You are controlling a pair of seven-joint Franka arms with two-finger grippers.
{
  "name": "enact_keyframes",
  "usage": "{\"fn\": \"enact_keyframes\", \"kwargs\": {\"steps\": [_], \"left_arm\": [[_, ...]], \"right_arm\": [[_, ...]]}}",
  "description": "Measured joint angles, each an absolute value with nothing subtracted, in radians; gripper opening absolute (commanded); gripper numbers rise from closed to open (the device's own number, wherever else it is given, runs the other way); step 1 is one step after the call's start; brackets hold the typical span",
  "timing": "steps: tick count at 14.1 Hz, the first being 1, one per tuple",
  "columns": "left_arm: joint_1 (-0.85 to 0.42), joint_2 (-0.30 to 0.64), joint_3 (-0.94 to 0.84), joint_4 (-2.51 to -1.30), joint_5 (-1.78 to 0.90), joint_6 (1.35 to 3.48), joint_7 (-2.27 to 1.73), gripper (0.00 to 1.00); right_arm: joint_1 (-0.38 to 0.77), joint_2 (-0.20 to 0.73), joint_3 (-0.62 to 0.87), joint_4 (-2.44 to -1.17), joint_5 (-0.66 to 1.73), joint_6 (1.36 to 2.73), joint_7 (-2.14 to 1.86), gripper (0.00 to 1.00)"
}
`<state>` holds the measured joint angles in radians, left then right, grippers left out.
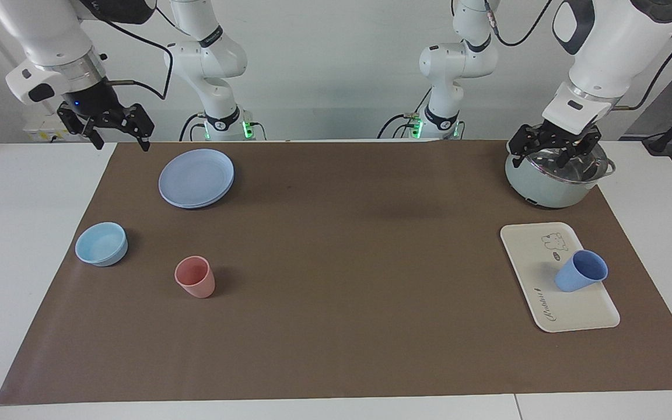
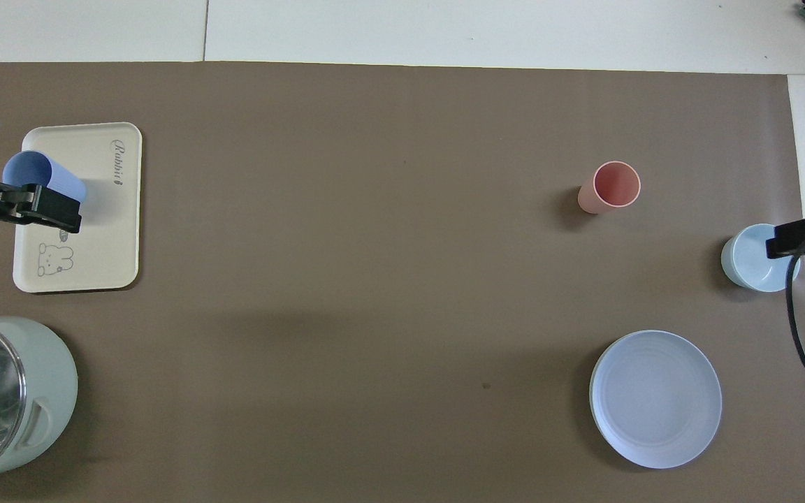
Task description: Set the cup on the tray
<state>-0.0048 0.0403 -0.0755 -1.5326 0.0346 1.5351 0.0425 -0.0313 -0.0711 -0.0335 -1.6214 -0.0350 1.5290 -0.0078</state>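
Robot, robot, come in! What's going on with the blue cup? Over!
Left gripper open, up by the tray. Right gripper open, waiting at the table's edge. Cup on the tray, upright. Nothing in the way.

One high camera faces the robots; another looks steeply down, both covering the mat (image 1: 336, 326).

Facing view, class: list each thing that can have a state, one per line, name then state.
cup: on the tray, upright, empty
tray: flat, holding the cup
pink cup: upright, empty
bowl: upright, empty
plate: bare
pot: lid on
left hand: open, raised by the tray
right hand: open, raised, waiting
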Motion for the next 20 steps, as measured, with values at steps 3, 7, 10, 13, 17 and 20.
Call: {"fn": "enact_keyframes", "kwargs": {"steps": [3, 7, 10, 13, 17, 20], "left_arm": [[-0.002, 0.04, -0.074, -1.533, 0.035, 1.536, 0.043, 1.0], [-0.001, 0.04, -0.075, -1.533, 0.035, 1.536, 0.043, 1.0], [-0.003, 0.04, -0.081, -1.533, 0.035, 1.536, 0.043, 1.0], [-0.007, 0.04, -0.088, -1.533, 0.035, 1.536, 0.042, 1.0], [-0.005, 0.04, -0.083, -1.533, 0.035, 1.536, 0.042, 1.0], [-0.006, 0.04, -0.086, -1.533, 0.035, 1.537, 0.042, 1.0]], "right_arm": [[-0.019, -0.071, -0.019, -1.608, -0.039, 1.526, -0.008, 1.0], [-0.018, -0.071, -0.012, -1.589, -0.039, 1.509, -0.008, 1.0], [-0.018, -0.07, -0.012, -1.591, -0.039, 1.507, -0.008, 1.0], [-0.02, -0.07, -0.012, -1.591, -0.039, 1.507, -0.008, 1.0], [-0.019, -0.07, -0.011, -1.592, -0.039, 1.507, -0.008, 1.0], [-0.019, -0.07, -0.011, -1.592, -0.039, 1.507, -0.008, 1.0]]}}
